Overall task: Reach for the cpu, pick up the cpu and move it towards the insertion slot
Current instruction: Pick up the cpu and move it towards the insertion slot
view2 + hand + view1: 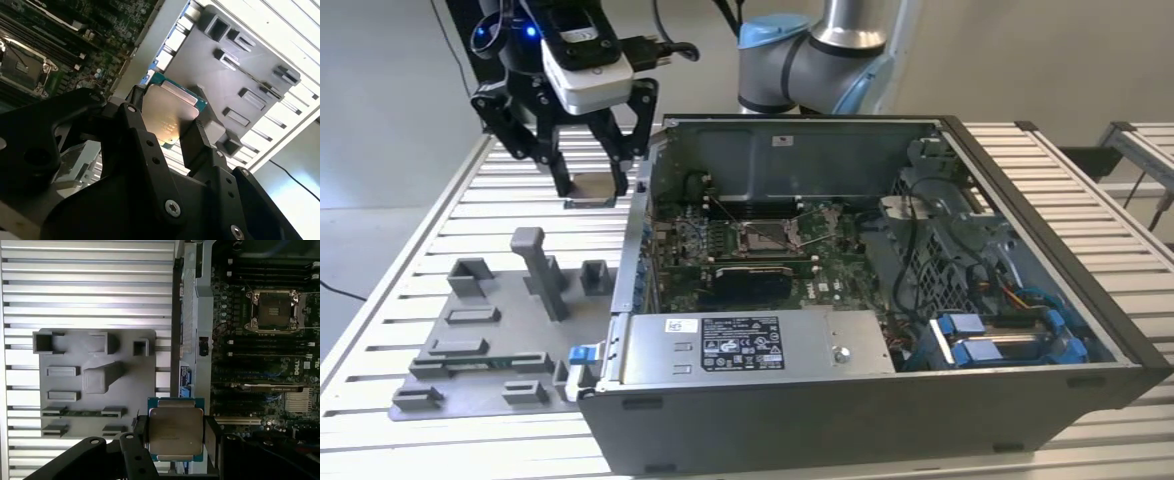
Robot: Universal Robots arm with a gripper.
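Two of the task's steps look done: the gripper (594,185) is closed on the cpu (175,436), its fingers (195,145) pressing the chip's opposite edges, and the chip hangs in the air above the slatted desk (440,215), clear of the grey fixture tray (95,385). In the exterior view the gripper sits just outside the wall of the open computer case (881,135), toward that view's left. The insertion slot (765,236) lies on the motherboard inside the case, well apart from the chip; in the first wrist view the slot's silver frame (274,310) is plain to see. By my judgement the carry toward the slot is only partly made, with the case wall between chip and slot
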